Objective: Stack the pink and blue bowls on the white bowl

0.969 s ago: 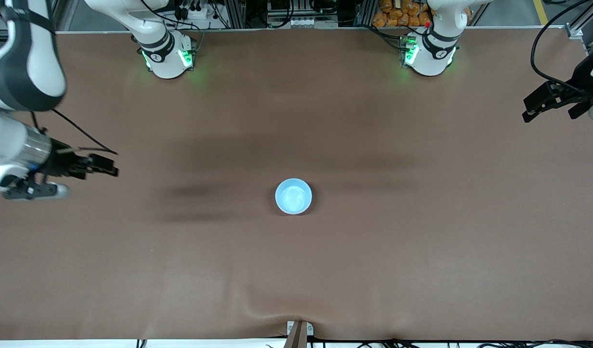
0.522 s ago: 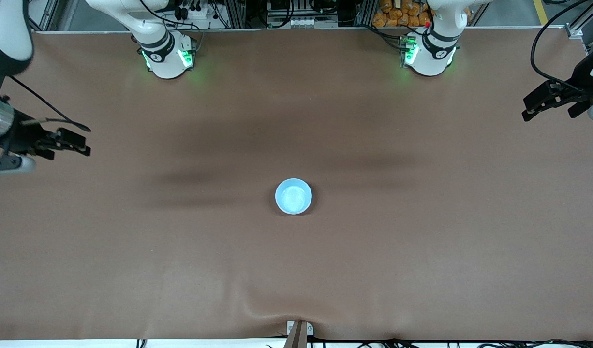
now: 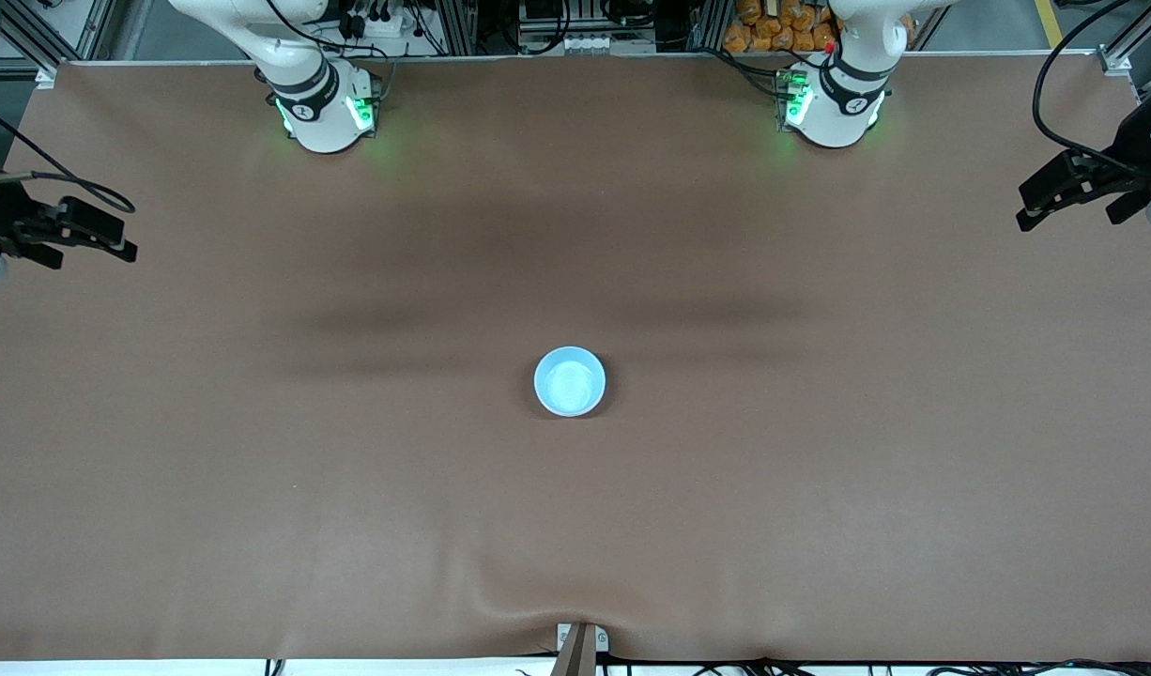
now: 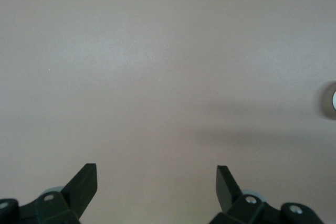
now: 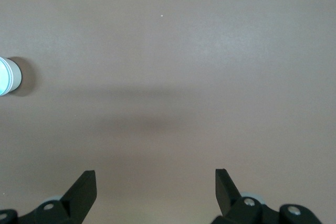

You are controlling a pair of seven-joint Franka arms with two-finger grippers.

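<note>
The light blue bowl (image 3: 570, 381) sits upright in the middle of the table. In the right wrist view it shows from the side as a short pale stack (image 5: 8, 76) with thin blue lines. A sliver shows at the edge of the left wrist view (image 4: 333, 103). No separate pink or white bowl is in view; whether they lie under the blue one I cannot tell. My right gripper (image 3: 115, 242) (image 5: 156, 171) is open and empty over the right arm's end of the table. My left gripper (image 3: 1031, 211) (image 4: 156, 167) is open and empty over the left arm's end.
The brown table cover (image 3: 820, 488) has a raised wrinkle at the edge nearest the front camera, by a small clamp (image 3: 580, 643). The two arm bases (image 3: 324, 108) (image 3: 834, 103) stand at the table's edge farthest from that camera.
My right gripper has drawn away from the bowl toward the right arm's end of the table and toward the bases' edge. My left gripper has barely shifted. The bowl has not moved.
</note>
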